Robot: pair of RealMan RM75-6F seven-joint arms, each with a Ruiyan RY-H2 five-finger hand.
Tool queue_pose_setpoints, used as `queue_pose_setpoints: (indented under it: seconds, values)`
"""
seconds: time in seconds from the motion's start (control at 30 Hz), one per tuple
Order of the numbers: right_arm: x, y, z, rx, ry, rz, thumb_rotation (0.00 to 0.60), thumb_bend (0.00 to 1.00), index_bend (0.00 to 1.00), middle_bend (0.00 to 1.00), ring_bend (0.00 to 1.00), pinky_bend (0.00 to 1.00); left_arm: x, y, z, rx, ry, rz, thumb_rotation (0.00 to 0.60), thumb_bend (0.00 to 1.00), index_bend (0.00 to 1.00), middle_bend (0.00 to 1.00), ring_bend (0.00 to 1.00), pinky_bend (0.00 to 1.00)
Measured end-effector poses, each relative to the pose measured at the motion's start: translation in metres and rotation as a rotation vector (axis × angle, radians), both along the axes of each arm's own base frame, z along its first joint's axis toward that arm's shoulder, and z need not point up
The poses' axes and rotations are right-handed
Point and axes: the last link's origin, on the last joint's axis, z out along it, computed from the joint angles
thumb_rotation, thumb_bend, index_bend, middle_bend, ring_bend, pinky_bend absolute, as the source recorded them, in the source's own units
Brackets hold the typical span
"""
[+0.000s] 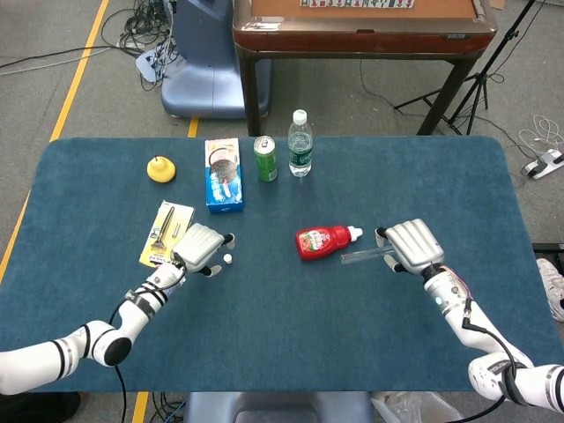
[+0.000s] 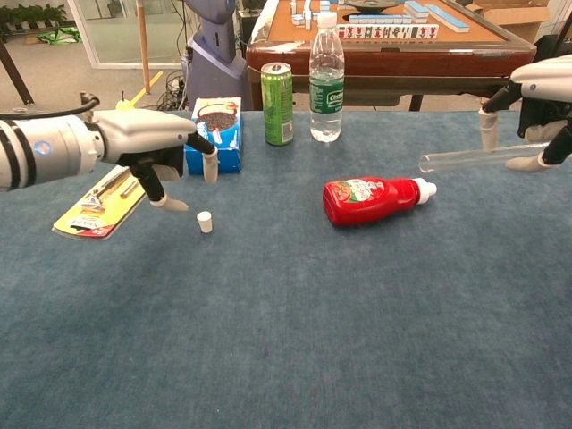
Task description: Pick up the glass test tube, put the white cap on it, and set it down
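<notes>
My right hand (image 1: 412,248) (image 2: 542,107) holds the clear glass test tube (image 1: 363,256) (image 2: 478,158) level above the table, open end pointing left over the ketchup bottle's cap. The small white cap (image 1: 227,259) (image 2: 205,222) stands upright on the blue cloth. My left hand (image 1: 201,246) (image 2: 152,147) hovers just left of and above the cap, fingers apart and empty, its fingertips (image 2: 209,166) close over the cap without touching it.
A red ketchup bottle (image 1: 322,241) (image 2: 374,200) lies on its side mid-table. A yellow razor pack (image 1: 166,232) (image 2: 109,197) lies under my left forearm. Behind stand a blue cookie box (image 1: 223,174), a green can (image 1: 264,158), a water bottle (image 1: 300,143) and a yellow pear (image 1: 160,168).
</notes>
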Motion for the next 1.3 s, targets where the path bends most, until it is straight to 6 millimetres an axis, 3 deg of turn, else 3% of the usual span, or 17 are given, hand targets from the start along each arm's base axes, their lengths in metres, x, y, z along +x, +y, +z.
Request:
queue_pose_setpoints:
  seconds: [0.4, 1.3]
  values:
    - [-0.009, 0.000, 0.001, 0.003, 0.002, -0.016, 0.600, 0.65, 0.77, 1.00, 1.00, 1.00, 0.012, 0.011, -0.033, 0.003, 0.069, 0.035, 0.600, 0.20, 0.44, 0.99, 1.00, 1.00]
    - [-0.008, 0.002, -0.003, 0.009, 0.003, -0.017, 0.600, 0.65, 0.77, 1.00, 1.00, 1.00, 0.001, 0.016, -0.041, 0.014, 0.103, 0.086, 0.600, 0.20, 0.47, 0.99, 1.00, 1.00]
